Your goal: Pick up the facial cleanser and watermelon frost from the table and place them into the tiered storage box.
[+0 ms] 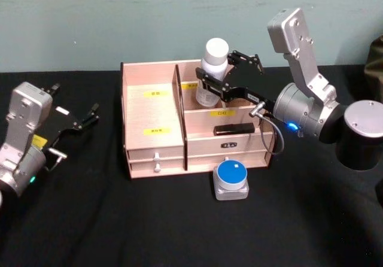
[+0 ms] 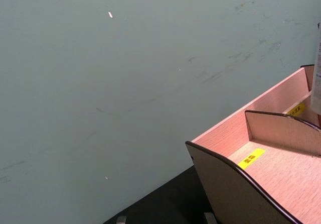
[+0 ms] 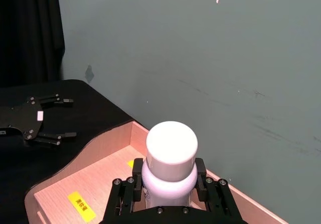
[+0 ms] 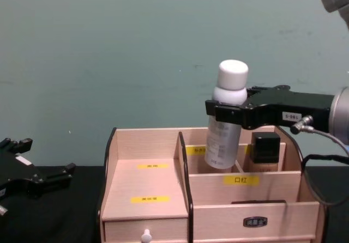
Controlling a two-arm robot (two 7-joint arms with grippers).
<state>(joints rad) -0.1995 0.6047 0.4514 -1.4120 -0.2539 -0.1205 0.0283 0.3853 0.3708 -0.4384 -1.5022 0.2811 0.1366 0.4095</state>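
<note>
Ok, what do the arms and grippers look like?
Both arms are boxy silver-grey metal. The right arm has a blue light and a thin grey cable at its wrist. The left arm carries a yellow sticker and a green light. The left gripper and right gripper have black linkage fingers, each with a small white label.

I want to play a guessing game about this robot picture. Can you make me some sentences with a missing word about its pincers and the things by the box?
1. The right pincer is ____ on the white bottle.
2. The left pincer, left of the tiered storage box, is ____ and holds nothing.
3. The small tub in front of the box has a ____ lid.

Missing words: shut, open, blue.
</note>
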